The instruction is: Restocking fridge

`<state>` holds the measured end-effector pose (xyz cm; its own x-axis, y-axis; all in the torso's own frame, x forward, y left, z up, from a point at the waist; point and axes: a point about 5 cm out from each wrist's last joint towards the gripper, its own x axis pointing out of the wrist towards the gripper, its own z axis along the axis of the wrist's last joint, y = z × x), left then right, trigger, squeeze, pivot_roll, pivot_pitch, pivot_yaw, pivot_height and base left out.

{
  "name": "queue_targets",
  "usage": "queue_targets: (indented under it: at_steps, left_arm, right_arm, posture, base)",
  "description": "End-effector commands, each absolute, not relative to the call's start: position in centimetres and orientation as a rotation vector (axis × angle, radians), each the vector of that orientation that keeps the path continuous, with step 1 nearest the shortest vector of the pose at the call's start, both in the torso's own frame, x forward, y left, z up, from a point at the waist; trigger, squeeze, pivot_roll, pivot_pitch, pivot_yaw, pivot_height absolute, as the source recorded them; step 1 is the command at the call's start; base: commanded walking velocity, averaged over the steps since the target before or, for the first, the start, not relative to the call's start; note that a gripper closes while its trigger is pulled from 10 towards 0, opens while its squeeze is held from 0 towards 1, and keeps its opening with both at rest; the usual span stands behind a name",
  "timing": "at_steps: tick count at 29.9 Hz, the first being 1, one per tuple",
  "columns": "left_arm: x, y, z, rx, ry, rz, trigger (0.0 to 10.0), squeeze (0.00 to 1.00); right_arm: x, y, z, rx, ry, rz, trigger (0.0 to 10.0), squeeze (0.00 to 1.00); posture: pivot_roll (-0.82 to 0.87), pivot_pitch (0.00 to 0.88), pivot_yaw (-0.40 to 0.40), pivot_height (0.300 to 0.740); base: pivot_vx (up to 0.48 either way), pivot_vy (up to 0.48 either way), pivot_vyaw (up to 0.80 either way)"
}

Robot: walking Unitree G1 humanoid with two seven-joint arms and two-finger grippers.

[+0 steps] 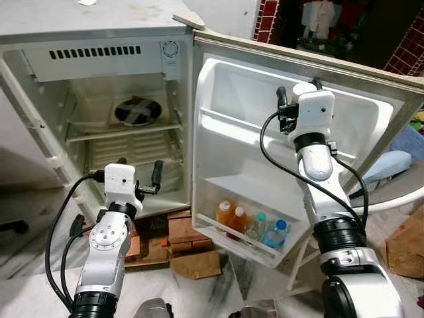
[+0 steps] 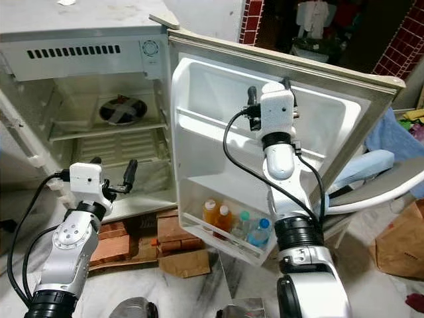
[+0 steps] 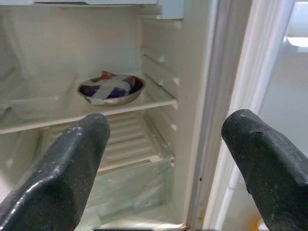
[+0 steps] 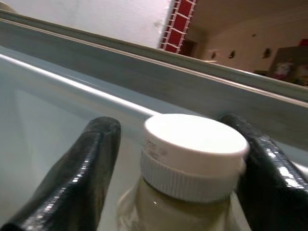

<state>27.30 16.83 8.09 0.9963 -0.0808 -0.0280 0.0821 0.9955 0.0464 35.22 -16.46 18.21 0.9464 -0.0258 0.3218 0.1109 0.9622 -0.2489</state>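
The small fridge (image 1: 99, 40) stands open, its door (image 1: 371, 106) swung out to the right. My right gripper (image 1: 299, 89) is raised in front of the door's upper shelf, shut on a pale bottle (image 4: 192, 159) with a white screw cap. In the door's bottom shelf (image 1: 232, 246) stand several bottles (image 1: 252, 225). My left gripper (image 1: 139, 169) is open and holds nothing, low in front of the fridge's lower compartment. A steel bowl (image 3: 110, 89) sits on the inner clear shelf.
Bricks (image 1: 185, 232) and a piece of cardboard (image 1: 195, 265) lie on the floor under the fridge and door. To the right are a white chair (image 1: 397, 192), blue cloth (image 1: 391, 162) and a brown paper bag (image 1: 404, 245).
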Motion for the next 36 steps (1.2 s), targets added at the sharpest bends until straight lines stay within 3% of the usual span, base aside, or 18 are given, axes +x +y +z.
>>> queue_targets:
  at_steps: [1, 15, 22, 32, 33, 34, 35, 36]
  left_arm:
    - [27.5, 16.7, 8.1, 0.058, 0.034, -0.089, 10.0, 0.0]
    - [27.8, 16.7, 8.2, 0.063, 0.03, -0.092, 10.0, 0.0]
    - [28.0, 16.9, 7.9, 0.058, 0.06, -0.054, 10.0, 0.0]
    - [28.5, 16.5, 8.1, 0.058, 0.05, -0.069, 10.0, 0.0]
    - [28.5, 16.5, 8.1, 0.058, 0.05, -0.071, 10.0, 0.0]
    - [28.5, 16.4, 8.1, 0.057, 0.051, -0.072, 10.0, 0.0]
    - [28.5, 16.4, 8.1, 0.056, 0.05, -0.075, 10.0, 0.0]
    - [28.5, 16.4, 8.1, 0.056, 0.05, -0.075, 10.0, 0.0]
  right_arm:
    - [35.2, -18.1, 18.3, -0.277, -0.314, -0.146, 10.0, 1.0]
    - [34.1, -19.4, 20.9, -0.324, -0.439, -0.222, 10.0, 1.0]
    - [32.0, -18.5, 21.2, -0.23, -0.517, -0.179, 10.0, 1.0]
    - [31.1, -17.9, 22.9, -0.246, -0.594, -0.192, 10.0, 1.0]
    - [31.0, -18.0, 23.1, -0.246, -0.598, -0.192, 10.0, 0.9]
    - [31.0, -18.0, 23.2, -0.245, -0.6, -0.192, 10.0, 0.9]
    - [31.0, -18.0, 23.3, -0.246, -0.604, -0.19, 10.0, 0.23]
    - [31.0, -18.0, 23.3, -0.246, -0.604, -0.19, 10.0, 0.23]
  posture:
    - [0.01, 0.0, -0.035, 0.74]
    - [0.01, 0.0, -0.029, 0.74]
    - [0.01, 0.0, -0.033, 0.74]
    - [0.0, 0.0, -0.022, 0.74]
    - [0.0, 0.0, -0.021, 0.74]
    - [0.0, 0.0, -0.021, 0.74]
    - [0.0, 0.0, -0.02, 0.74]
    - [0.0, 0.0, -0.02, 0.74]
  base:
    - [0.0, 0.0, 0.0]
    - [0.0, 0.0, 0.0]
    - [0.0, 0.0, 0.0]
    - [0.0, 0.0, 0.0]
    - [0.0, 0.0, 0.0]
    - [0.0, 0.0, 0.0]
    - [0.0, 0.0, 0.0]
    - [0.0, 0.0, 0.0]
